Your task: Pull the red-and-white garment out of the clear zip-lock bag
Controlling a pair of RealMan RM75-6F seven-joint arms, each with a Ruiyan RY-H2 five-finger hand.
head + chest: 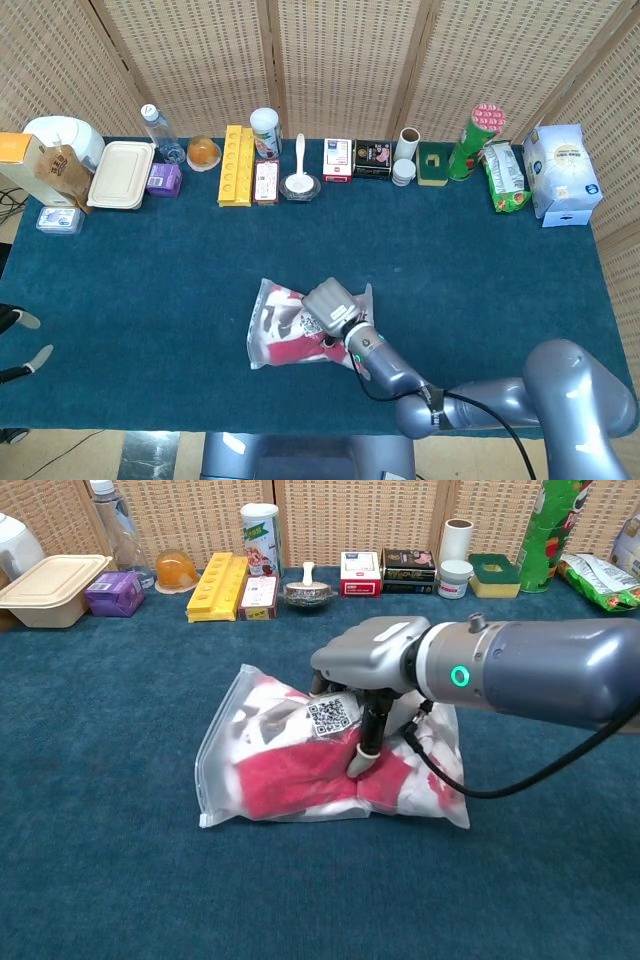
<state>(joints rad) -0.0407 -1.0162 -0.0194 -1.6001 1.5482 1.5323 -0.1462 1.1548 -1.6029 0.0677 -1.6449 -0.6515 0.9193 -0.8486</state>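
The clear zip-lock bag (283, 326) lies crumpled near the middle front of the blue table, and the red-and-white garment (288, 778) is inside it. My right hand (330, 300) sits on top of the bag's middle with its fingers curled down into the plastic beside a QR label (329, 716). In the chest view the right hand (372, 668) has one finger pressed into the red cloth, and the bag's left side stands raised. Only the fingertips (22, 319) of my left hand show, at the far left edge of the picture, above the table, spread apart and holding nothing.
A row of goods lines the table's back edge: a water bottle (158, 128), a beige lunch box (120, 175), a yellow tray (236, 165), a bowl with a spoon (300, 183), a green can (475, 140) and a white pack (562, 172).
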